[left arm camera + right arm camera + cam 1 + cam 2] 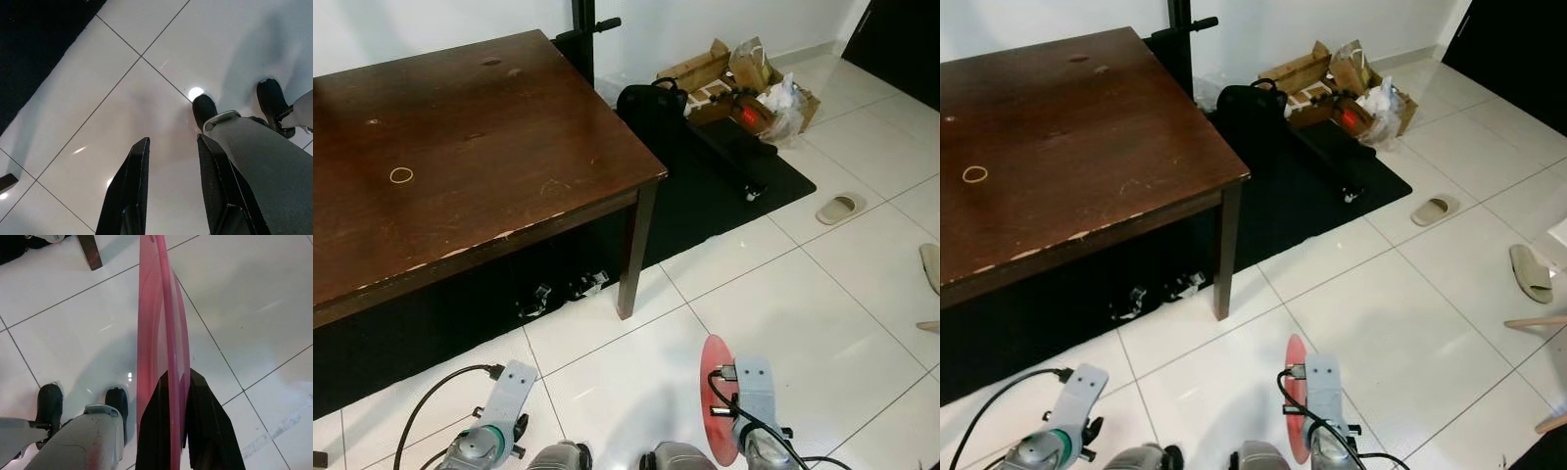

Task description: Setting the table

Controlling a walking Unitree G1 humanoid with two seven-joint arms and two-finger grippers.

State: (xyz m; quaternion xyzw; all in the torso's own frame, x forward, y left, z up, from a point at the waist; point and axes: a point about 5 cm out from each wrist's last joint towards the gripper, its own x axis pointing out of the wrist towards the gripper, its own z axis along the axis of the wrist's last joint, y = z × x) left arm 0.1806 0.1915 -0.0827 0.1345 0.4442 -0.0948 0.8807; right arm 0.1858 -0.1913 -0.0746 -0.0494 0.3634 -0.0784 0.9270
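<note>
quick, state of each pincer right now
left pincer: open, holding nothing
right pincer: closed on the red plate, held on edge

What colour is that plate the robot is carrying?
Red-pink. The plate shows best in the right wrist view, clamped edge-on in the right gripper.

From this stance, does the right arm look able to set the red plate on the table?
Probably not yet: the right gripper hangs low, holding the red plate over floor tiles; the table stands ahead.
</note>
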